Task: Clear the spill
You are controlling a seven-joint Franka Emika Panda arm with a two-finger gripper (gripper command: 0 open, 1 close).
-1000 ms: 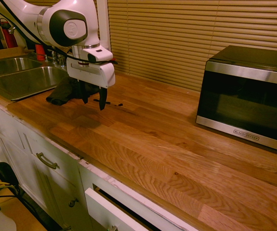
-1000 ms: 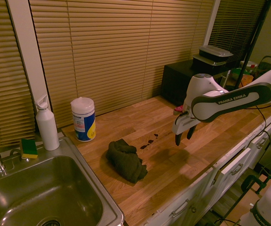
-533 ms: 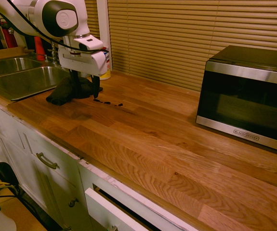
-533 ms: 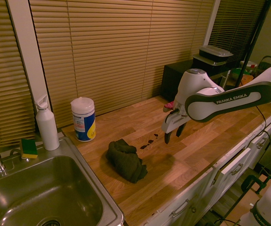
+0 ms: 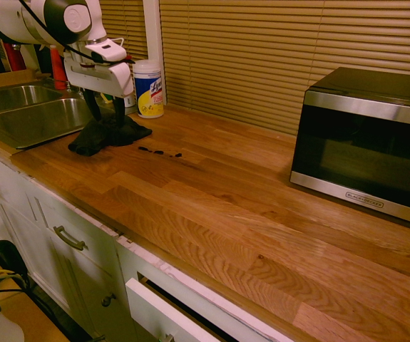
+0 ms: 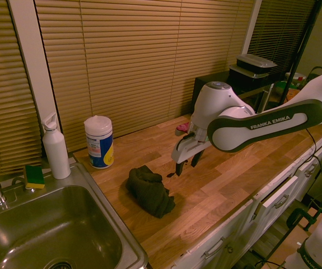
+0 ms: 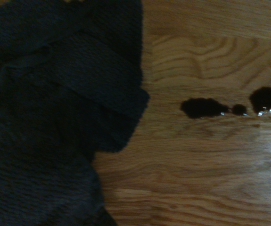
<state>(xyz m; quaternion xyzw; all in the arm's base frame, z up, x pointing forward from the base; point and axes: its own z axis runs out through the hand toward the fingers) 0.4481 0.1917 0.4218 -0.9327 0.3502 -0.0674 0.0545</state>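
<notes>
**Pincer open by the cloth, spill just beside it**

My pincer (image 5: pixel 105 112) hangs pointing straight down beside the dark cloth (image 5: pixel 106 135), its two fingers spread wide and holding nothing. In the second exterior view its fingers show right at the spill.

The spill (image 5: pixel 159 151) is a short line of small dark blots on the wooden tabletop (image 5: pixel 247 214), just to the right of the cloth in the first exterior view and apart from it. Up close in the wrist view, the blots (image 7: pixel 229 106) look wet and shiny at their edges, lying near the crumpled cloth edge (image 7: pixel 55 117) without touching it.

Beyond the cloth, at the far side by the blinds, stands a tub of wipes (image 5: pixel 148 89) with a yellow label. To the left is the steel sink (image 5: pixel 26 117); beside it in the second exterior view I see a white bottle (image 6: pixel 55 148) and a yellow-green sponge (image 6: pixel 35 176). Far right on the tabletop sits a microwave (image 5: pixel 369 142).
</notes>
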